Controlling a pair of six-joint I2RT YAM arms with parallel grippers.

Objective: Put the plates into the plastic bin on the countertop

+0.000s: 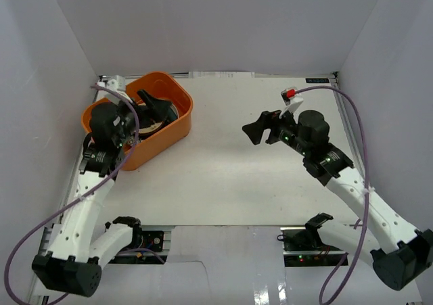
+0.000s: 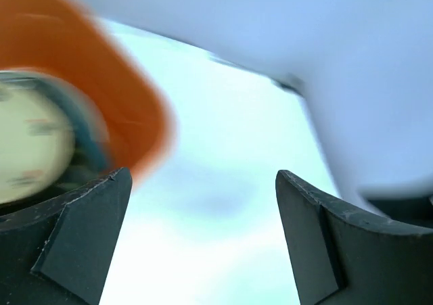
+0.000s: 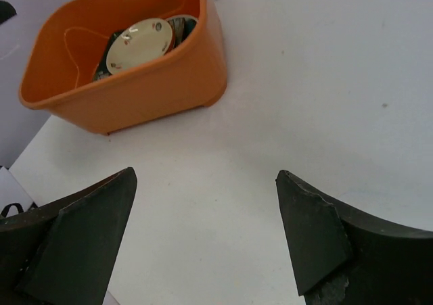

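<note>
Left claw wide, empty over plastic bin holding plates; right claw wide above worktop, likely nothing left to fetch.

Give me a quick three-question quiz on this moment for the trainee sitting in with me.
1. True or false: the right arm's fingers are holding a plate.
2. Which plate lies uppermost in the orange bin? A red, B cream-white, C teal square.
3. Fill in: the left arm's fingers, spread apart, hang over the ____.
Key: 1 false, they are apart and empty; 2 B, the cream-white plate; 3 bin.
</note>
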